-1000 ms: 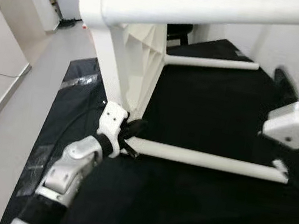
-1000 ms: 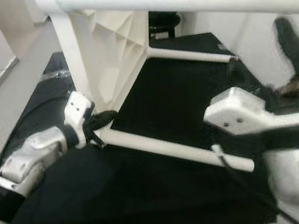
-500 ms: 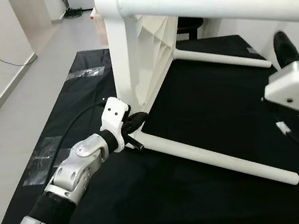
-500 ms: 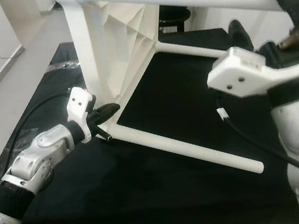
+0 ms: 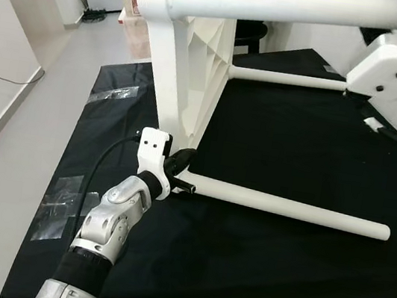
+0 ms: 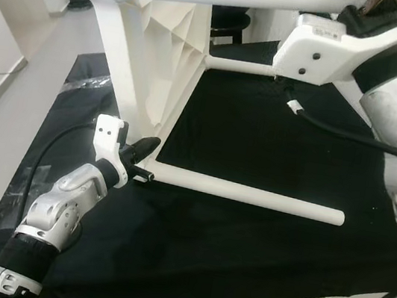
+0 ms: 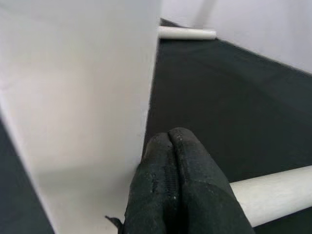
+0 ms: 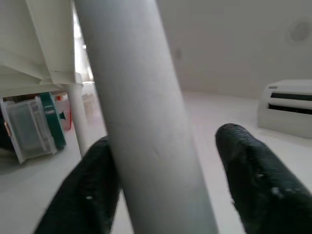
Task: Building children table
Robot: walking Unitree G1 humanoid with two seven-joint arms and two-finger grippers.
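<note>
Fingers of my left gripper [image 5: 181,174], pressed shut, sit at the lying leg's [image 5: 287,207] socket end, its length running toward my right gripper [image 8: 161,185], which straddles the raised leg [image 5: 297,2].

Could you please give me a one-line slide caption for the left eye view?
Left gripper at the tabletop's lower corner, right gripper around the raised upper leg, black cloth beneath.

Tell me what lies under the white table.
A black cloth covers the surface under the table, which lies on its side with two legs resting on the cloth. The left claw sits at its lower corner. What the cloth covers is hidden.
</note>
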